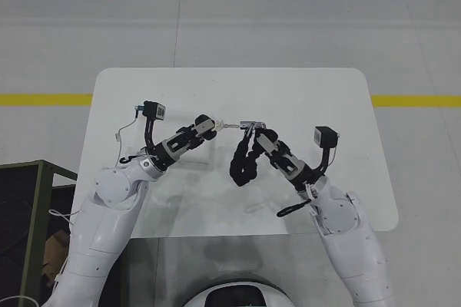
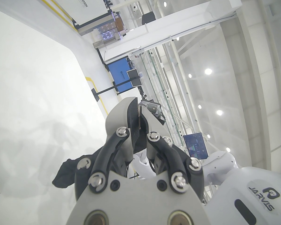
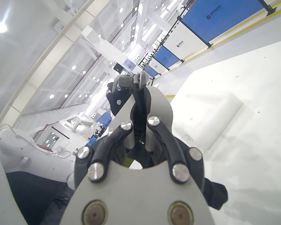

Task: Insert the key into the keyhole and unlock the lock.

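Both pincers nipped narrow over table (image 1: 330,100): left pincer (image 1: 212,127) grips key (image 1: 227,125), right pincer (image 1: 251,132) grips lock (image 1: 255,123); key tip at lock, betw. the two, both off the surface.

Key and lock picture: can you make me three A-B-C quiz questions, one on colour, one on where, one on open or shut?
1. What colour is the table? A white B red C green
2. Where is the lock? A lying flat on the table B held up by the right gripper C on the floor
3. How is the left gripper? A wide open B shut on the key C holding a cup
Answers: 1 A, its top looks white all over. 2 B, the gripper pinches it over the table. 3 B, the thin key sits squeezed inside it.
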Tool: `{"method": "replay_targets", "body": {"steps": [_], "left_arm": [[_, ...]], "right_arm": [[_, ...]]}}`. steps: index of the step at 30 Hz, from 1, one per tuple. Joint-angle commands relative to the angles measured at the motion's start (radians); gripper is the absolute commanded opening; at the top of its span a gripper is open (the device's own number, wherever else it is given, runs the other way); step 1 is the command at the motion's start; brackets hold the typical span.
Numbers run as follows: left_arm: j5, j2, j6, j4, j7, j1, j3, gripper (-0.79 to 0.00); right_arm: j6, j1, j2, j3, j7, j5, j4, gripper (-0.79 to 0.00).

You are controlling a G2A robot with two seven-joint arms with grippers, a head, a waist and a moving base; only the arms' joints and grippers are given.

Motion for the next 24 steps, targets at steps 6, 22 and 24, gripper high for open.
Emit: {"method": "replay_targets", "body": {"steps": [6, 22, 24], "left_arm": [[-0.005, -0.001, 0.005, 0.007, -0.007, -0.009, 0.003, -0.785], [-0.02, -0.001, 0.004, 0.01, -0.055, -0.02, 0.011, -0.785], [-0.012, -0.001, 0.002, 0.007, -0.069, -0.022, 0.014, -0.785]], "right_arm": [[0.001, 0.004, 0.003, -0.01, -0.003, 0.004, 0.003, -0.785], [-0.003, 0.013, 0.015, -0.029, 0.056, 0.049, 0.005, -0.785], [-0.005, 0.013, 0.017, -0.026, 0.064, 0.052, 0.002, -0.785]]}}
